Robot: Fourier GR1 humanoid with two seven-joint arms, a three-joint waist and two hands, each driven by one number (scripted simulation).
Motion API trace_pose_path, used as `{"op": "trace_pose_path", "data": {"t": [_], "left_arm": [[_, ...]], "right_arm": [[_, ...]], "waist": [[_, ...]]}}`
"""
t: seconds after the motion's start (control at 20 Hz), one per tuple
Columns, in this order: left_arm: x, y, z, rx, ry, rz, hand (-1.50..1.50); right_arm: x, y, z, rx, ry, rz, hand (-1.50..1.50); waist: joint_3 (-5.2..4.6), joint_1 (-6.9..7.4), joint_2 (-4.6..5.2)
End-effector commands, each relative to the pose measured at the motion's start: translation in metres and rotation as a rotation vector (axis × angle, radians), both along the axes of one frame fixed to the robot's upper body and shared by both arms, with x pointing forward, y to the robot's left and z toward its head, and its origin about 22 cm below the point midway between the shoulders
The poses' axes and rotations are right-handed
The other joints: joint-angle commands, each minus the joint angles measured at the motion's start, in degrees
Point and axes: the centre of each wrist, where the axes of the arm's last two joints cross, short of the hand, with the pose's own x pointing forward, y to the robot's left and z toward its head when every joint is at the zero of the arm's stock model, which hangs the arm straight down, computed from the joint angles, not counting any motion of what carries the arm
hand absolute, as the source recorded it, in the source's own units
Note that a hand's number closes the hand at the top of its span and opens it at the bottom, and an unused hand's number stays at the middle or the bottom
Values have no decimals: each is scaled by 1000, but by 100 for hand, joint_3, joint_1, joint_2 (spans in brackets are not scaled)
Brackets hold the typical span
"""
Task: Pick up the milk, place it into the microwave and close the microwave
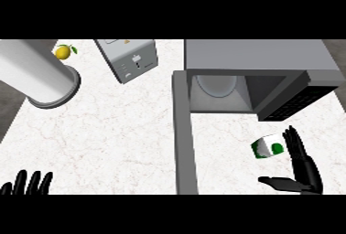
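Head view: right hand (302, 168) is seen spread wide open with nothing gripped, milk (268, 147) just left of its fingers and the open microwave (270, 57) beyond the fingertips, so the milk could get tipped if it's nudged before being properly wrapped.
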Motion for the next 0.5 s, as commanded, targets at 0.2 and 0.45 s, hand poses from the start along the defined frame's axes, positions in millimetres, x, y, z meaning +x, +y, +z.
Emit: {"op": "trace_pose_path", "data": {"t": [0.2, 0.45], "left_arm": [[6, -12, 1, -4, 1, 8, -150], [-13, 4, 10, -6, 11, -10, -150]], "right_arm": [[4, 25, -16, 21, -90, 55, -150], [16, 18, -9, 37, -90, 95, -150]], "waist": [[3, -4, 4], [4, 29, 3]]}}
